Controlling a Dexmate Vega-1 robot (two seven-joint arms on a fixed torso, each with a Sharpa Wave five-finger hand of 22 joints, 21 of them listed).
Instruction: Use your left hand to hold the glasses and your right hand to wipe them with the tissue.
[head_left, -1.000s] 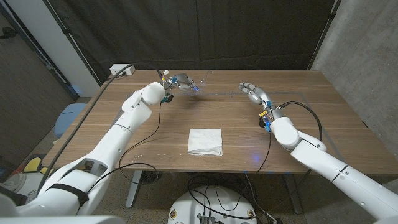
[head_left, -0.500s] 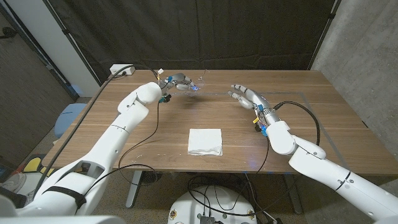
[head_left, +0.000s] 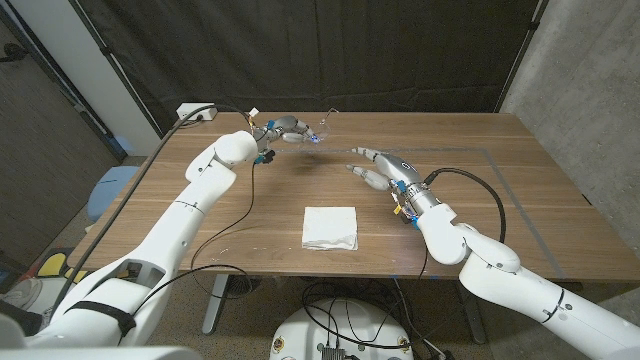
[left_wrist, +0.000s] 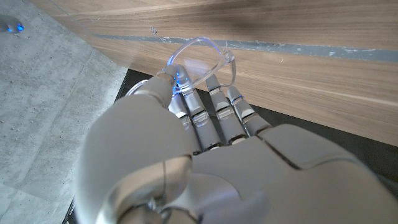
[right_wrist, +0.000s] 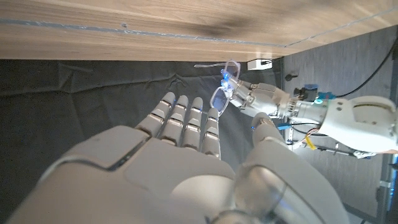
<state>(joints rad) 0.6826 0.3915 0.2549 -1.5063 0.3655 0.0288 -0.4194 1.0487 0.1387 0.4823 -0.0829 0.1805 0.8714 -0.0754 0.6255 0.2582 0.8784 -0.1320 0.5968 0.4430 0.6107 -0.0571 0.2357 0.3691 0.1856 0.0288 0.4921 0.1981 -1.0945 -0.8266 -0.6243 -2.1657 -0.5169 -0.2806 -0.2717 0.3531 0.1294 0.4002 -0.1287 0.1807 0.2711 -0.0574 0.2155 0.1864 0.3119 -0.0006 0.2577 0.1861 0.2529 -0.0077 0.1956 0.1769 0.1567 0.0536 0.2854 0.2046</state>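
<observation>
Clear-framed glasses (head_left: 318, 133) hang above the far middle of the table, pinched in my left hand (head_left: 287, 130). In the left wrist view the fingers (left_wrist: 205, 112) grip the glasses (left_wrist: 202, 59) by one lens rim. A white folded tissue (head_left: 330, 228) lies on the table near the front edge, with neither hand touching it. My right hand (head_left: 381, 170) hovers open over the table, between the tissue and the glasses, fingers stretched towards my left hand. The right wrist view has the glasses (right_wrist: 224, 87) just beyond the outstretched fingers (right_wrist: 186, 124).
A white power strip (head_left: 197, 113) sits at the far left corner, with a black cable (head_left: 140, 185) trailing off the left table edge. Cables run along both forearms. A dark curtain hangs behind the table (head_left: 520, 200).
My right hand has swept from the right side towards the middle of the table, closer to the glasses. The left hand lifted the glasses slightly further back.
</observation>
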